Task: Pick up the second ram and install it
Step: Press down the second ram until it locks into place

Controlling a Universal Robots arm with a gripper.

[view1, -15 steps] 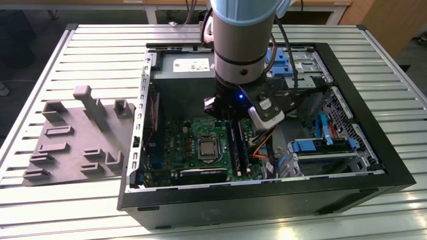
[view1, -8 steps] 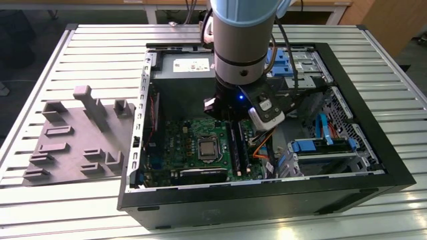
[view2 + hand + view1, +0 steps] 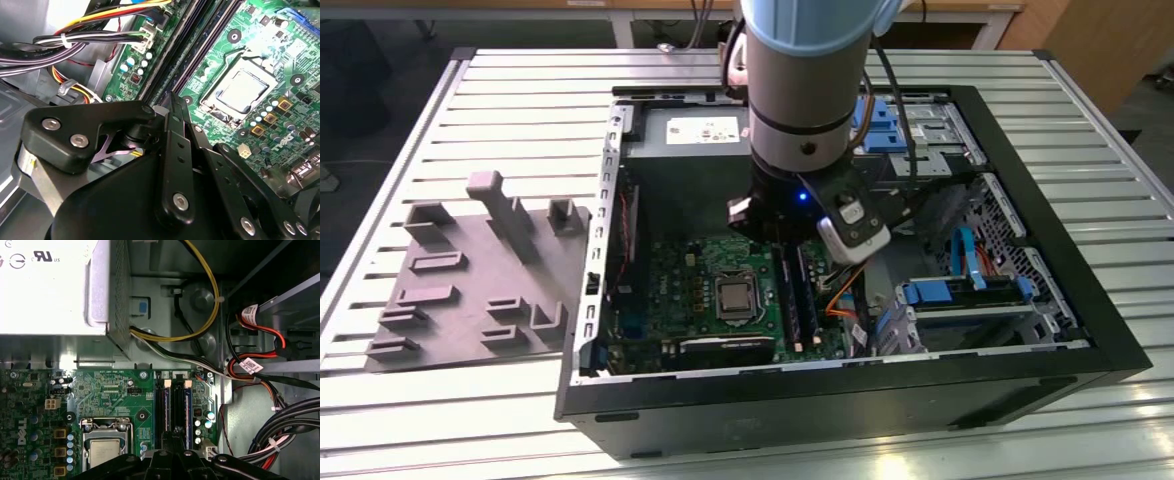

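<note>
Roughly at the middle of the exterior view, a robot arm [image 3: 807, 90] reaches straight down into an open computer case [image 3: 1067, 340] that lies on its side on a slatted metal desk [image 3: 480, 420]. Its black tool [image 3: 785, 242] hangs low over the green board [image 3: 680, 290], just toward the exterior view's right of the square silver processor [image 3: 736, 298]. In the second wrist view, the tool [image 3: 172, 102] has its two slim fingers [image 3: 176, 150] pressed close together into one narrow tip, which points down at the long dark slots running beside the processor [image 3: 240, 90]. In the first wrist view, the tool [image 3: 167, 441] sits right over one of two side-by-side slots, and the second ram [image 3: 166, 405], a long dark stick seen edge-on, stands in that slot directly under the tip. The fingers do not pinch the stick; whether they touch its top edge cannot be told. A neighbouring stick [image 3: 184, 407] fills the slot just beside it. Beyond the slots lie the grey metal power box [image 3: 50, 290] and a looping yellow cable [image 3: 210, 300]. On the desk, well apart at the exterior view's left, rests a grey plastic block [image 3: 467, 290] with upright posts.
</note>
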